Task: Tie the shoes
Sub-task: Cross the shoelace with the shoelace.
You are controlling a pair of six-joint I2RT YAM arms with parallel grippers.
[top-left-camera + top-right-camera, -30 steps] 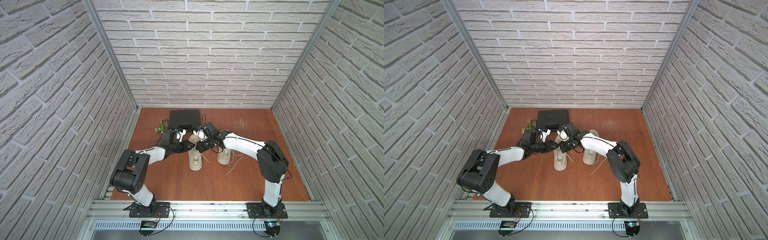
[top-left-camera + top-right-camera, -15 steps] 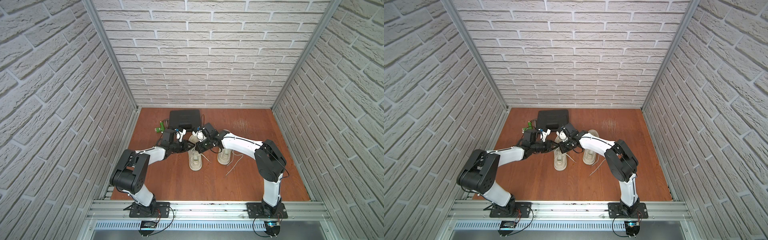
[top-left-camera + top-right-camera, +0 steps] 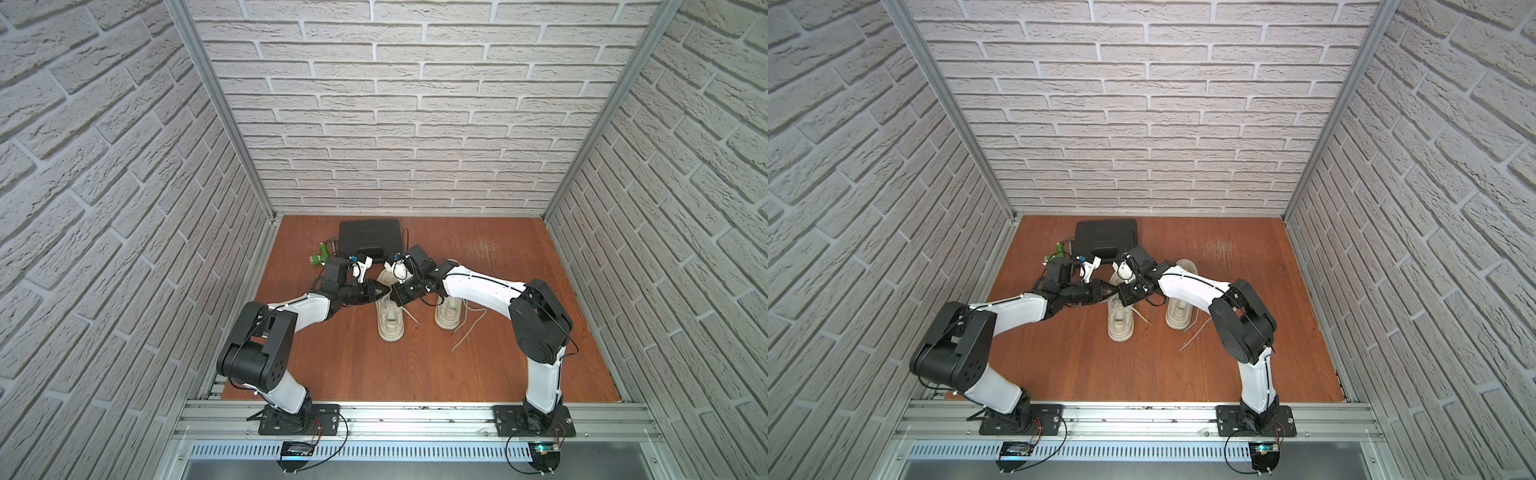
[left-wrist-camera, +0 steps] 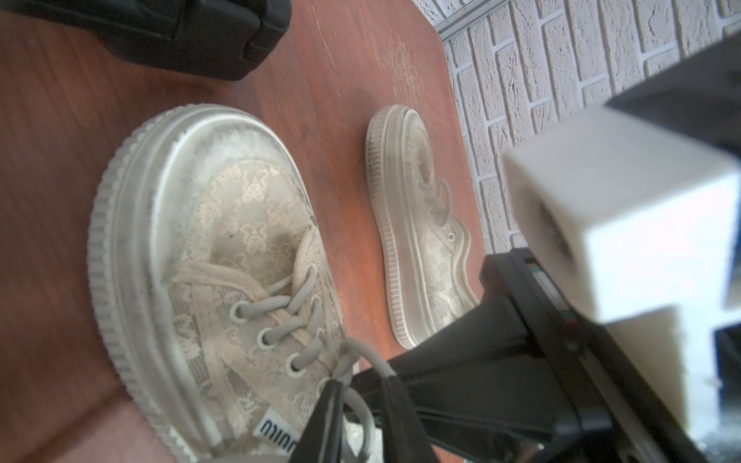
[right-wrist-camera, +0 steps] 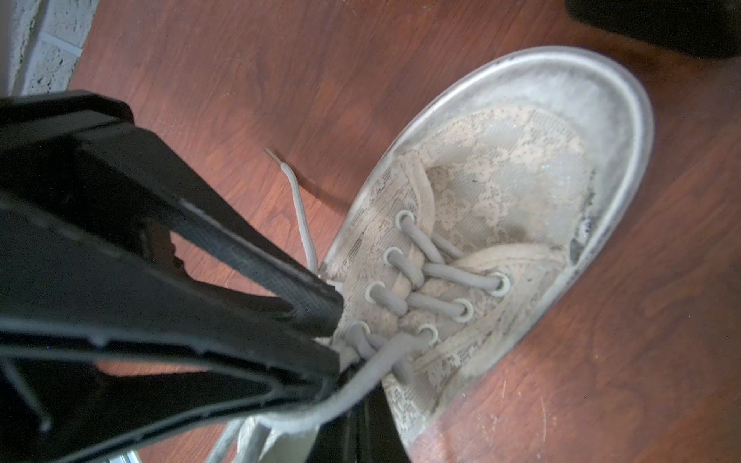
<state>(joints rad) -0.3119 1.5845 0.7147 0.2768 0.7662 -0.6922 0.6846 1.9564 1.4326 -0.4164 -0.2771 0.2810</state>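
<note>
White faux-brick walls (image 3: 415, 124) box in a reddish wood floor (image 3: 332, 365), and that's pretty much the whole setup. Two arms reach in from the front rail, the left arm (image 3: 291, 311) and the right arm (image 3: 478, 286), and they meet nose to nose over one shoe. A black case (image 3: 370, 239) lies flat at the back, near the wall.

The shoes sit around the middle of the floor, side by side but apart, toes toward the case. The first shoe (image 3: 390, 324) is on the left arm's side, and the second shoe (image 3: 449, 311) is partly under the right arm. Both are beige lace-pattern sneakers with chunky ribbed soles. A small green thing (image 3: 319, 258) lies just beside the case's corner, too small to identify.

Right gripper (image 5: 336, 340): the tips are squeezed together right at the top eyelets of the first shoe. A lace (image 5: 381, 360) comes off the last eyelet and runs in at the tips, so it looks pinched.

Left gripper (image 4: 361, 405): the fingers are a narrow gap apart, with a loop of that same shoe's lace crossing the gap. Can't tell if it actually touches either finger.

The second shoe's loose laces (image 3: 468, 334) are untied and trail over the floor toward the front.
</note>
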